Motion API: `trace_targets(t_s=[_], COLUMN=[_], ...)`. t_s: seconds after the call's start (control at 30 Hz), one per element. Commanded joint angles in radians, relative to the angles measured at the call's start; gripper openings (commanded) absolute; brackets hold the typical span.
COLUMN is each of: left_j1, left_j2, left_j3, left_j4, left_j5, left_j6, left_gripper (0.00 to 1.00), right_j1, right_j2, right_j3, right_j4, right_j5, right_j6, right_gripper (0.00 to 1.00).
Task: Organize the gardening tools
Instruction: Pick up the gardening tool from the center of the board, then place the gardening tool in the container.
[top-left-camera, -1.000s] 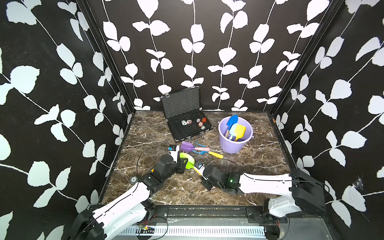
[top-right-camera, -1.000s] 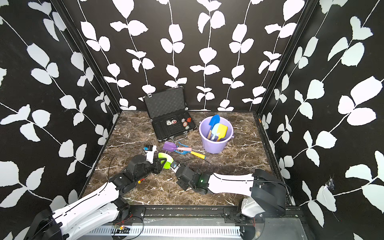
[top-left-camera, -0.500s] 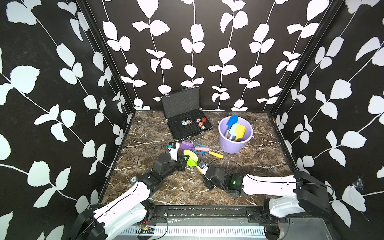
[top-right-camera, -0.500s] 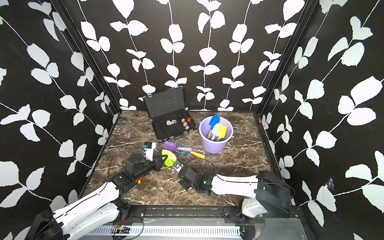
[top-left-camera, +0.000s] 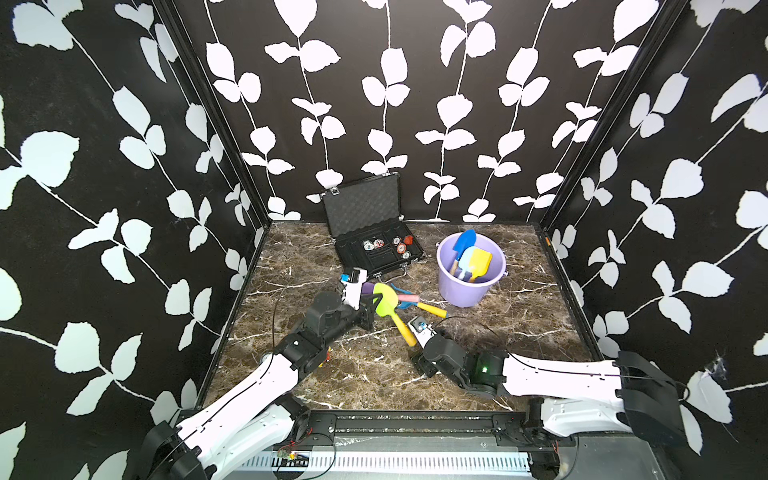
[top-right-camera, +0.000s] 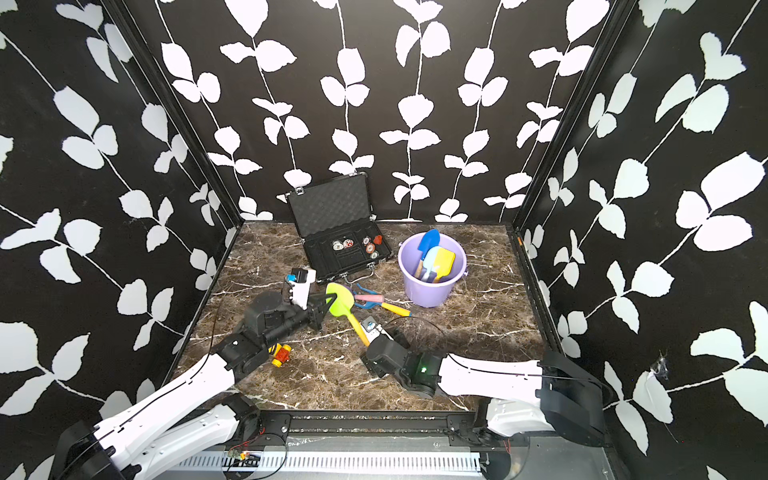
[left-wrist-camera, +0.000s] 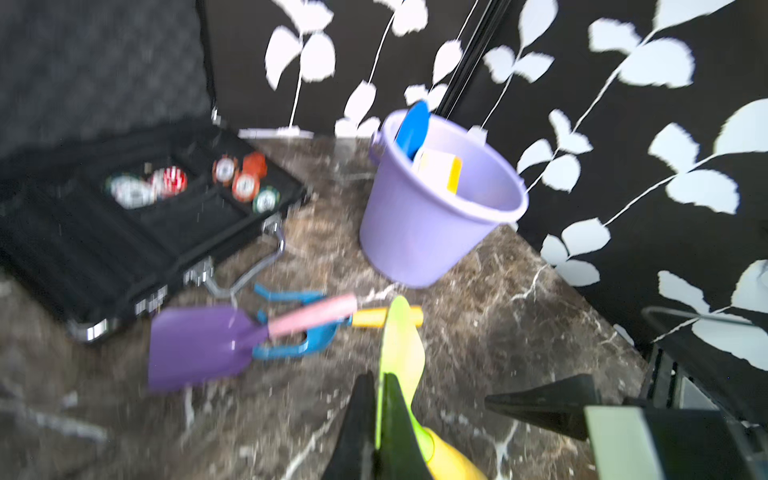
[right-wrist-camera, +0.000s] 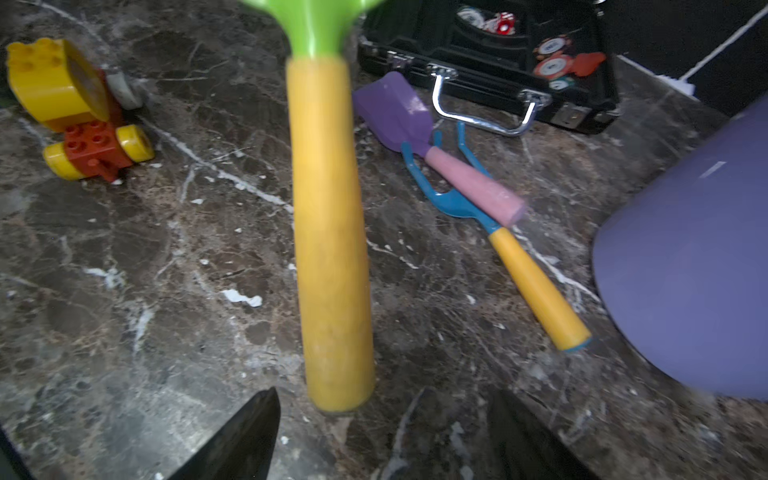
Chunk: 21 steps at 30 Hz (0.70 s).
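Got the left tool (top-left-camera: 375, 302) pinched tight on the blade edge of the lime-green plastic spade with the yellow stick handle (top-left-camera: 388, 300), held up off the brown marble desk (top-left-camera: 540, 316) with the handle slanting down; looks like a thin edge-on grip, so could easily pivot or slip out mid-carry; just behind, flat on the desk, a purple plastic spade with a pink handle (right-wrist-camera: 390, 108) lying across a blue plastic claw rake (right-wrist-camera: 449, 203); could get clipped by that dangling handle; next over, right tool (right-wrist-camera: 382, 419) spread wide just short of the handle end, gripping nothing; might knock it if swung carelessly; far right, a lilac plastic bucket (top-left-camera: 465, 286) with three more spades (top-left-camera: 480, 262) stood inside; crowded, so could snag going in or tip the bucket.
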<state>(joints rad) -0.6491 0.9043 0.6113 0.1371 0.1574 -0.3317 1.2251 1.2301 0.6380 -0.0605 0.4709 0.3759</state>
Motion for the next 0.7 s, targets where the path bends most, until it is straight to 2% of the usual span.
trace_targets(t_s=[0.0, 0.2, 0.4, 0.67], left_j1=[-0.002, -0.028, -0.158, -0.172], left_j2=[0.040, 0.162, 0.334, 0.612], left_j3=[0.110, 0.327, 0.586, 0.864], left_j4=[0.008, -0.001, -0.019, 0.031], left_j5=[0.014, 0.015, -0.084, -0.092], left_j6=[0.095, 0.185, 0.356, 0.447], left_gripper=[0.00, 0.00, 0.00, 0.00], right_j1=[0.005, 0.002, -0.008, -0.021], right_j2=[-0.064, -0.171, -0.301, -0.600], right_j3=[-0.018, -0.036, -0.088, -0.171], right_j4=[-0.086, -0.267, -0.402, -0.614], right_j5=[0.179, 0.325, 0.412, 0.453], right_j6=[0.122, 0.257, 0.420, 0.548], right_gripper=[0.98, 0.99, 0.99, 0.99])
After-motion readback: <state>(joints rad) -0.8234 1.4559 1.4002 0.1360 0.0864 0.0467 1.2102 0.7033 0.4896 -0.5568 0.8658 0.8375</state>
